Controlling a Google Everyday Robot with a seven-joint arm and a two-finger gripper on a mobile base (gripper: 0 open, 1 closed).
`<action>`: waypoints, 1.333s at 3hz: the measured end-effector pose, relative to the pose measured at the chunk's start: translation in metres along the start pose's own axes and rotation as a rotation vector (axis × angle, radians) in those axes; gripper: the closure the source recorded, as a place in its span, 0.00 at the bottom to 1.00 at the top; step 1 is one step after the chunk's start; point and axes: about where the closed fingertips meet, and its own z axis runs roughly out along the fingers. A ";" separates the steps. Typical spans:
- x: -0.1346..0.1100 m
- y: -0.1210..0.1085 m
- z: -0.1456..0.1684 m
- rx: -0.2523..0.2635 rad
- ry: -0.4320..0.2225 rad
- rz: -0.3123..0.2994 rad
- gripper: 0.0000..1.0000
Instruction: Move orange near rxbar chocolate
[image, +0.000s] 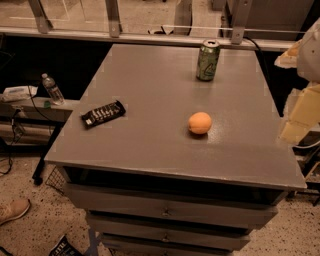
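Several drawer fronts (165, 212) stack below the near edge of the grey table (150, 145), and a tan shoe (12, 210) shows on the speckled floor at lower left. On the tabletop the orange (200, 123) sits nearest, right of centre, resting alone on the surface. The rxbar chocolate (103, 113) lies flat a little farther back toward the left edge, set at an angle, well apart from the orange. The gripper (299, 112) hangs past the table's right edge, about level with the orange and apart from it. It is spread open. A water bottle (52, 89) stands on a low shelf left of the table. Farthest back, a green can (208, 60) stands upright near the table's far edge.
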 end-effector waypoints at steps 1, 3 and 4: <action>0.000 0.000 0.000 0.000 -0.001 0.000 0.00; -0.020 -0.028 0.061 -0.012 -0.194 0.015 0.00; -0.042 -0.035 0.097 -0.041 -0.293 0.011 0.00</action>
